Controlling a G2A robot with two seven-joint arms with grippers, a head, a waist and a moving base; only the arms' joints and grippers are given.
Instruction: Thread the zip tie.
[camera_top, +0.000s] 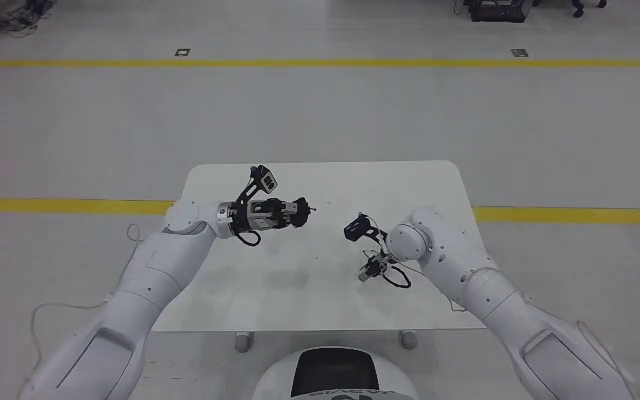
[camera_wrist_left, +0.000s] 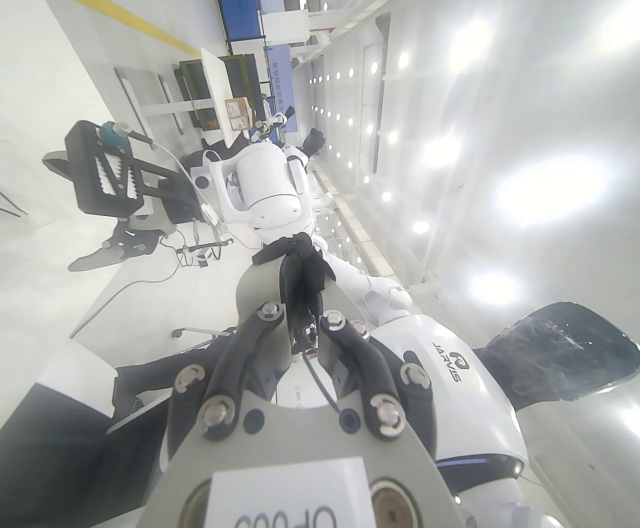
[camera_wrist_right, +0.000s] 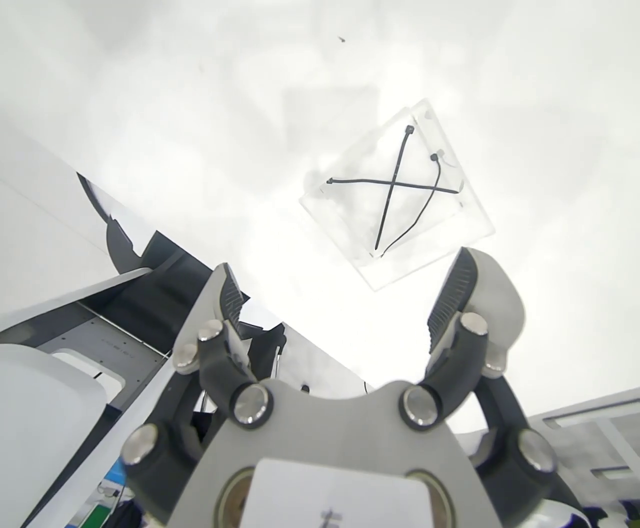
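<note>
In the top view, the left gripper (camera_top: 303, 211) is seen over the white rectangular table (camera_top: 330, 180). It is closed on a thin black plastic zip tie (camera_top: 311, 210), of which just a short dark end is shown past the fingertips. The right gripper (camera_top: 370, 270) is held apart from it, nearer the robot's side of the table. With so little of the tie exposed, it is judged that a grasp by the other gripper could be missed and the tie dropped onto the table.

In the left wrist view, the left gripper (camera_wrist_left: 300, 280) is shown fully closed, with black cloth-like material bunched at the tips. Whether a loop is formed cannot be told. A bent tail is likely to be deflected from the head's slot.

In the right wrist view, the right gripper (camera_wrist_right: 347, 272) is shown spread wide, with nothing held. Beyond it, a clear square plastic tray (camera_wrist_right: 450, 220) is seen lying flat on the white surface. Three spare black zip ties (camera_wrist_right: 395, 182) are contained in it, two crossed and a curved third laid over one of them. Because they overlap, more than one could be lifted if the crossing is gripped.
</note>
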